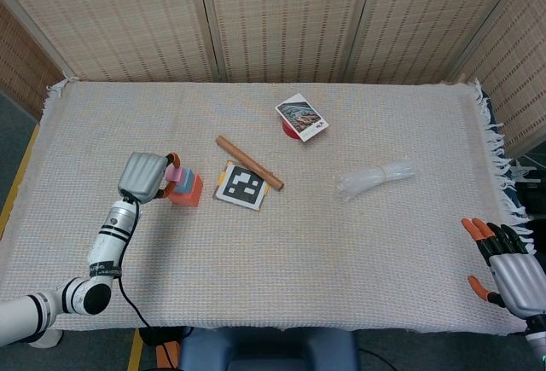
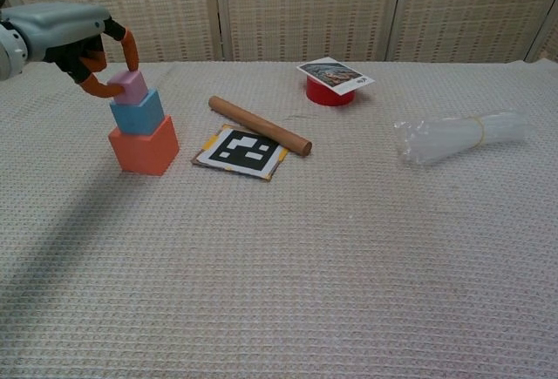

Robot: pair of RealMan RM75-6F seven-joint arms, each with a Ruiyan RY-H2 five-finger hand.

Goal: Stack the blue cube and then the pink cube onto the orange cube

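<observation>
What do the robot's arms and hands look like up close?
Each hand, left and right, has a smooth grey shell, black fingers and orange fingertips. The left arm is white with black bands; a thin black cable runs alongside it.

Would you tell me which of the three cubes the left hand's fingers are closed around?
The pink cube, the smallest one, at the top of the stack. The left hand pinches it from the side, while the blue cube and orange cube beneath go untouched.
</observation>
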